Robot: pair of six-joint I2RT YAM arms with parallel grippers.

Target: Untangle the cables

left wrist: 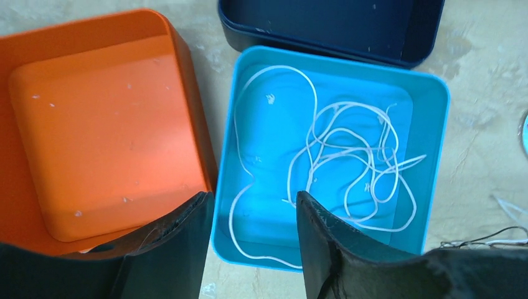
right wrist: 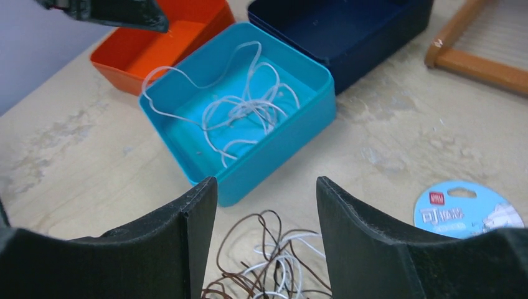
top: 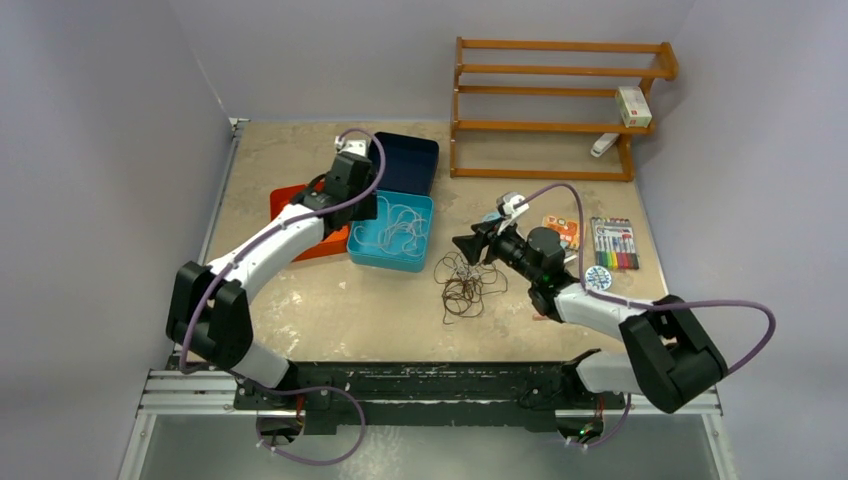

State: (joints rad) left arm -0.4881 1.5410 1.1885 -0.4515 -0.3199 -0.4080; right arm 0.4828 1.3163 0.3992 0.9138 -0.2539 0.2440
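A tangle of brown and white cables (top: 463, 285) lies on the table in front of the light-blue box (top: 360, 252); the right wrist view has the same tangle (right wrist: 274, 265) low between my fingers. A loose white cable (left wrist: 339, 149) lies coiled inside that light-blue box (left wrist: 439, 112), also seen as white loops (right wrist: 240, 109) from the right. My left gripper (left wrist: 254, 202) hangs open above the box's left rim, nothing between its fingers. My right gripper (right wrist: 266, 187) stands open just above the tangle, apart from it. In the overhead view the left gripper (top: 352, 170) is over the boxes, the right gripper (top: 470, 245) beside the tangle.
An orange box (left wrist: 93, 124) sits left of the light-blue one, a dark-blue box (left wrist: 336, 25) behind it. A wooden rack (top: 555, 110) stands at the back right. A marker set (top: 613, 243), an orange pack (top: 562, 230) and a round blue card (right wrist: 464, 208) lie right of the tangle.
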